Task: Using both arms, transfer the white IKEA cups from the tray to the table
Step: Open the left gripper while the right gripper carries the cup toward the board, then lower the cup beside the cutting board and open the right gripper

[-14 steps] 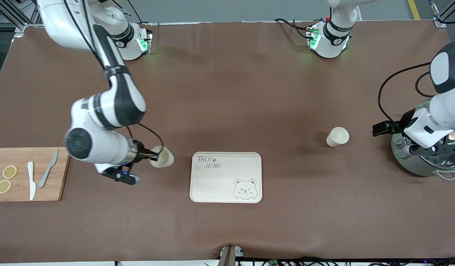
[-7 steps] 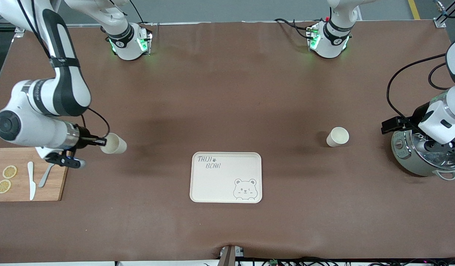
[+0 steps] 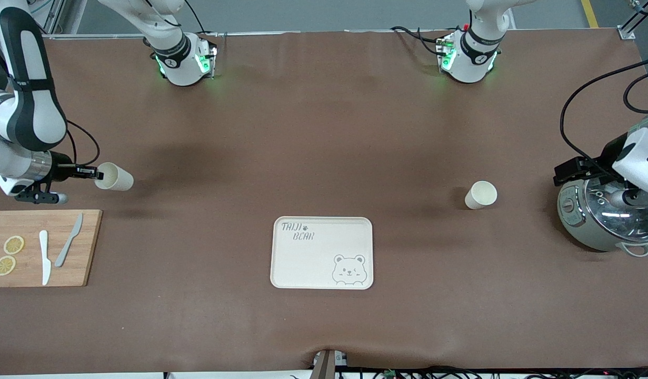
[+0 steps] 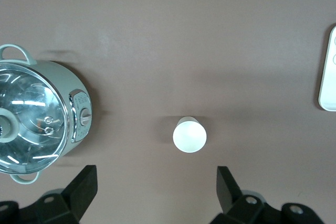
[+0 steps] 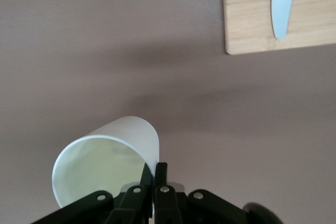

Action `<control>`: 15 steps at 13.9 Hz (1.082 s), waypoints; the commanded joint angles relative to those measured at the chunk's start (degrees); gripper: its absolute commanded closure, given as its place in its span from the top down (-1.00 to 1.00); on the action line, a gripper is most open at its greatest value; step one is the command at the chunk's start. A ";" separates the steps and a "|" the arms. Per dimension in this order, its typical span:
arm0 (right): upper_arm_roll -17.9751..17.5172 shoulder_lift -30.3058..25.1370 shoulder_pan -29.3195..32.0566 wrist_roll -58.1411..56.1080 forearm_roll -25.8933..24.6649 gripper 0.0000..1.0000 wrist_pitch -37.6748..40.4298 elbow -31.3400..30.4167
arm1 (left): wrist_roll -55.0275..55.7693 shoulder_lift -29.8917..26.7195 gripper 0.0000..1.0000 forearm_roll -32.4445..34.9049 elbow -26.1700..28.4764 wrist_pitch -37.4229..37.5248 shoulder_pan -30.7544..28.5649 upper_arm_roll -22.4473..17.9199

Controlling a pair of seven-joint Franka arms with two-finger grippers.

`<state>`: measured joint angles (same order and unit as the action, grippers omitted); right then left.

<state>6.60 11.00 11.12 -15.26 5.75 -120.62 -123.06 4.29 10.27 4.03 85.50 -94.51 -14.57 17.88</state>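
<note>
My right gripper (image 3: 93, 172) is shut on the rim of one white cup (image 3: 115, 177) and holds it tilted in the air above the table near the right arm's end; the right wrist view shows the fingers (image 5: 161, 173) pinching the cup's wall (image 5: 113, 153). The second white cup (image 3: 480, 195) stands upright on the table toward the left arm's end, also in the left wrist view (image 4: 189, 135). My left gripper (image 4: 155, 187) is open and empty, up over the table between that cup and the pot. The bear-printed tray (image 3: 321, 252) lies mid-table.
A wooden cutting board (image 3: 39, 247) with two knives and lemon slices lies at the right arm's end, nearer the front camera than the held cup. A grey pot with a glass lid (image 3: 602, 221) stands at the left arm's end, under my left arm.
My right arm has swung the held cup away from beside the tray toward its own end of the table, near the cutting board. My left arm has risen slightly.
</note>
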 commanded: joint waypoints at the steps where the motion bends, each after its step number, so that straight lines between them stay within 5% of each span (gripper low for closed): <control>1: -1.33 -3.35 -0.40 0.40 -0.47 -1.00 -6.81 -7.88 | 0.20 -2.09 1.00 0.53 -0.06 0.99 -0.29 0.31; 10: -1.50 -1.25 -1.28 0.58 -0.47 -0.87 -13.32 -12.20 | -0.42 -4.73 1.00 0.89 -0.07 3.97 -0.02 0.49; 12: -1.50 -0.54 -1.28 0.58 -0.39 -0.61 -13.24 -12.20 | -0.42 -5.69 1.00 0.10 -0.15 6.08 -0.02 0.75; 14: -1.59 0.34 -1.19 0.66 0.05 0.04 -13.24 -11.85 | -0.86 -7.80 1.00 -0.17 -0.15 7.14 -0.28 0.58; 15: -1.59 0.43 -1.19 0.84 0.23 0.65 -13.06 -11.67 | -0.95 -7.90 1.00 -1.21 -0.15 8.97 -0.46 0.57</control>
<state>5.11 11.20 10.11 -15.16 5.77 -133.21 -134.72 4.20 4.36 3.90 85.30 -88.36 -14.40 18.16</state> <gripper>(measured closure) 0.749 0.000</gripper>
